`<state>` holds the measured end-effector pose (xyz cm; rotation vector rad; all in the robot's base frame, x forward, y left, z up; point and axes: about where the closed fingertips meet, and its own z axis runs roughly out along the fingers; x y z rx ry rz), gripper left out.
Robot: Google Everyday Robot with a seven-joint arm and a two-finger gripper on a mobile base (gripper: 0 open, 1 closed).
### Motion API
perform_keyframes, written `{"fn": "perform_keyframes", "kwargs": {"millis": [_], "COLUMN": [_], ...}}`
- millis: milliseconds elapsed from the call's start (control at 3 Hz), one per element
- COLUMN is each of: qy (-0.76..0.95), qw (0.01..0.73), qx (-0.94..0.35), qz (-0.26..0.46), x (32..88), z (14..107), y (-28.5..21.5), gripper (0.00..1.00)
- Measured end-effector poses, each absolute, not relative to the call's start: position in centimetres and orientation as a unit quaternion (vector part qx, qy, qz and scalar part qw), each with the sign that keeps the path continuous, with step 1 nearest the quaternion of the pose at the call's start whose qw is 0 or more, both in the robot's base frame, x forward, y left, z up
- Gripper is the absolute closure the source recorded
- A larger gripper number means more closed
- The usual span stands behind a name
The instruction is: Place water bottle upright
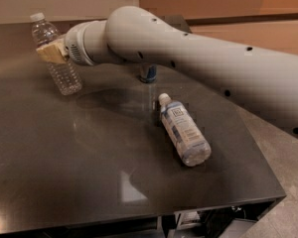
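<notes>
Camera view showed my gripper [50, 53] at upper left, tan fingers clamped on the small clear ribbed plastic water bottle [64, 76]. It was white-capped and leaning, base near the dark table [64, 172]. I judged it needed straightening and seating flat before release.

**Colours on the dark table [64, 172]**

The beige gripper [50, 53], at far left, is clasping the clear, ribbed, white-capped water bottle [65, 77]. The lying bottle [186, 135] is showing a white-and-blue label; the arm [203, 51] is looking pale grey.
</notes>
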<state>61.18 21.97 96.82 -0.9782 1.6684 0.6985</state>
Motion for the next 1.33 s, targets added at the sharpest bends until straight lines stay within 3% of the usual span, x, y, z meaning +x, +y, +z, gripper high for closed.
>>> {"fn": "perform_keyframes", "kwargs": {"millis": [333, 1333], "qy": [0.671, 0.609], "qw": [0.549, 0.573], "qx": [-0.394, -0.425], "qz": [0.304, 0.347], "x": [62.2, 57.5], "z": [96.3, 95.2], "y": [20.0, 21.3], "gripper": [1.0, 1.0]}}
